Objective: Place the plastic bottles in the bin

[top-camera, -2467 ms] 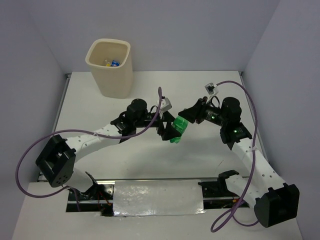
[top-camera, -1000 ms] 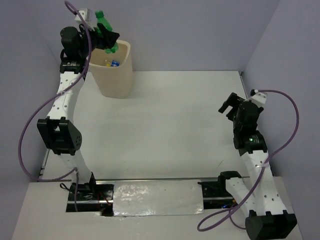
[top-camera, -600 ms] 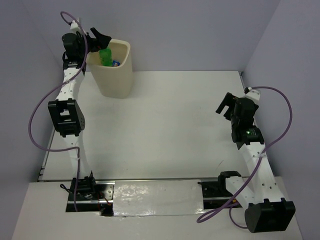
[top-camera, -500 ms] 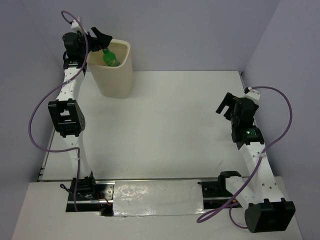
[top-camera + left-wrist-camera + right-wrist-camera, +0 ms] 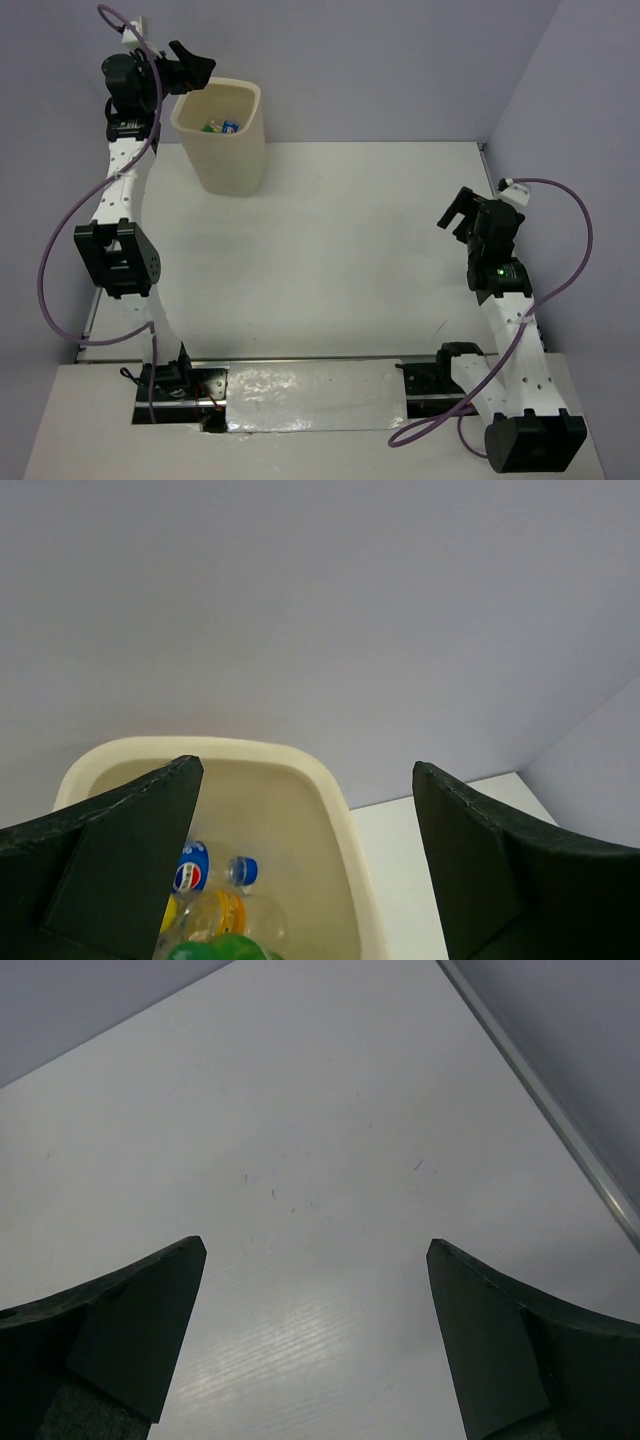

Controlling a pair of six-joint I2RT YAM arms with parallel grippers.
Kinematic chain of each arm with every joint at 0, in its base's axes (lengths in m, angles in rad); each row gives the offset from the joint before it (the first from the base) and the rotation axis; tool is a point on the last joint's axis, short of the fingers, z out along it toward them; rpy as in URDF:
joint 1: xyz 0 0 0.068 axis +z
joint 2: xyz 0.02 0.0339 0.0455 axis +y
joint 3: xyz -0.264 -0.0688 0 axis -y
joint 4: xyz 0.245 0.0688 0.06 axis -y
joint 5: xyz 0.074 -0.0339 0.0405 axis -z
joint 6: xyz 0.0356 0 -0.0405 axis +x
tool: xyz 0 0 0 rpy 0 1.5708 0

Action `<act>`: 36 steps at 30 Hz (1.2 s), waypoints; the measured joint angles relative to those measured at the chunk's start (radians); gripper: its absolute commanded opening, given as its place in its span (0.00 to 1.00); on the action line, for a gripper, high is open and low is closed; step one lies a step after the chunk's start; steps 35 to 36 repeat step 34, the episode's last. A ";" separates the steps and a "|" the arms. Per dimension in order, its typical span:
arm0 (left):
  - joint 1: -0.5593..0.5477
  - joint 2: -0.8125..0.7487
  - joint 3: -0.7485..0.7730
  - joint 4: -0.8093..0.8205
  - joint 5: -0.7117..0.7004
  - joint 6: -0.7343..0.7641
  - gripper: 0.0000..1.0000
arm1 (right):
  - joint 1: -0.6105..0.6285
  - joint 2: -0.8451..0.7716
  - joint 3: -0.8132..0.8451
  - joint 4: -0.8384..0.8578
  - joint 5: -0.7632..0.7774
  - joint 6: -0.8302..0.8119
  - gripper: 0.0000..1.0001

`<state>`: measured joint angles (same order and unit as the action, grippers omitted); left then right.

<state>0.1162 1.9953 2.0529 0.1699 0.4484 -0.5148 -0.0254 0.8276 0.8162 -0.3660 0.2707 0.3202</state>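
Free passage over table [image 5: 330, 250] centre, toward 12 and 6 o'clock. Blocked at 11 by bin [image 5: 228, 155], at 9 by left arm [image 5: 120, 258], at 3 by right arm [image 5: 497, 275].

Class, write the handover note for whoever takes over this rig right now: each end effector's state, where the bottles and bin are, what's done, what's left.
Left end effector: open, empty, above the bin, which stands at the far left of the table.
Right end effector: open, empty, over the table's right side.
Bottles: several lie inside the bin; the exact count cannot be told.
Done: no bottle shows on the table in the top view.
Left: probably only bringing the arms back.
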 measured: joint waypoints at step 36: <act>-0.001 -1.238 -1.454 -0.387 -0.489 -0.097 0.99 | -0.005 -0.217 -0.199 0.016 -0.015 0.167 1.00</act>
